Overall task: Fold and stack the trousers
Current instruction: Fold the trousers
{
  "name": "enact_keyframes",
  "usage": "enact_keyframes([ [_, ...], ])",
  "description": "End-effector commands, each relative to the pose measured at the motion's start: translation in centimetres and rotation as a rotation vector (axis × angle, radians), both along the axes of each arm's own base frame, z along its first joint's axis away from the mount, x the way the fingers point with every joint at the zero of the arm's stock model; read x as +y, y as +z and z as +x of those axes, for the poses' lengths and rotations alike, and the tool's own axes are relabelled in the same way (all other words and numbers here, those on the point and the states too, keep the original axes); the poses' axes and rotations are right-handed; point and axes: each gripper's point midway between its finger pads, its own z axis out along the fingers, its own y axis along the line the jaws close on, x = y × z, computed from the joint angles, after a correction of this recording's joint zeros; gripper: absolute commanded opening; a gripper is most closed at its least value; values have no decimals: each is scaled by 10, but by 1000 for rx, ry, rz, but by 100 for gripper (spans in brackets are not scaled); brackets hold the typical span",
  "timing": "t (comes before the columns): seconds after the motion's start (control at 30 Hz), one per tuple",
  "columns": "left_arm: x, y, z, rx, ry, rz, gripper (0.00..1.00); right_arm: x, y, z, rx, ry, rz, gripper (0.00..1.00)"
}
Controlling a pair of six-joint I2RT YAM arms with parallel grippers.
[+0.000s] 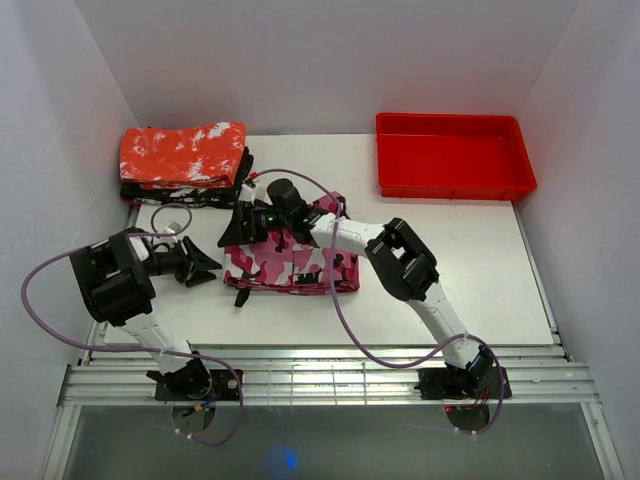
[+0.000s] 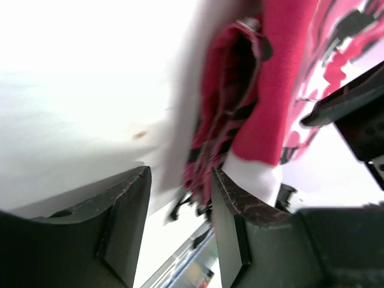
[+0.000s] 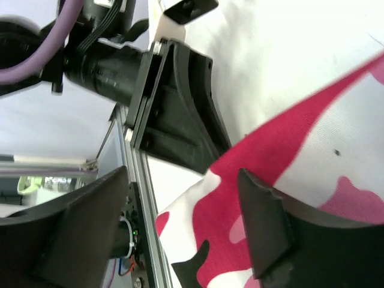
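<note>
On table (image 1: 480, 270): one folded trousers (image 1: 290, 265), one red tray (image 1: 455, 188).

White table (image 1: 480, 260) bears the trousers (image 1: 300, 268), a red tray (image 1: 452, 187), a cloth pile (image 1: 183, 156)

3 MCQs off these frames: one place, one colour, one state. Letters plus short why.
1. Where on the white table is the red plastic tray? A near left; B far right; C centre.
2. The folded cloth lying far left is: A plain blue; B green striped; C red with white speckles.
3. The pink camouflage cloth trousers are: A folded compactly; B spread full length; C hanging off the table.
1 B: it sits by the far right edge. 2 C: red with white blotches in the top view. 3 A: fold layers show in the left wrist view.
</note>
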Motion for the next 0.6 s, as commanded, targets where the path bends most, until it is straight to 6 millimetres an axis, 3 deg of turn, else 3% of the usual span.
enact_keyframes([
  [0.0, 43, 0, -5, -32, -15, 211, 57, 3, 76, -3, -135, 67, 164, 87],
  [0.07, 55, 11, -7, -42, 0, 237, 57, -7, 90, -2, -164, 98, 183, 94],
  [0.1, 65, 20, -1, -85, -7, 277, 57, -14, 109, -4, -191, 108, 206, 96],
  [0.17, 79, 40, 5, -149, 12, 308, 56, -38, 117, 4, -219, 134, 212, 96],
  [0.2, 74, 66, 13, -255, -1, 285, 56, -52, 137, 2, -241, 140, 223, 96],
  [0.23, 76, 91, 25, -381, -46, 306, 56, -66, 142, 6, -254, 145, 220, 96],
  [0.27, 67, 110, 26, -449, -73, 269, 55, -87, 145, 17, -287, 150, 216, 96],
  [0.33, 41, 153, 32, -631, -169, 206, 56, -121, 141, 18, -256, 143, 156, 94],
  [0.37, 29, 160, 34, -659, -207, 201, 57, -145, 138, 29, -265, 143, 140, 93],
  [0.47, -25, 169, 32, -719, -366, 174, 57, -196, 118, 26, -156, 131, 91, 84],
  [0.5, -37, 167, 30, -716, -382, 159, 57, -208, 120, 21, -157, 127, 91, 80],
  [0.53, -55, 164, 27, -716, -417, 137, 57, -220, 98, 12, -96, 124, 63, 79],
  [0.57, -63, 153, 27, -681, -400, 115, 57, -231, 93, 9, -81, 121, 60, 77],
])
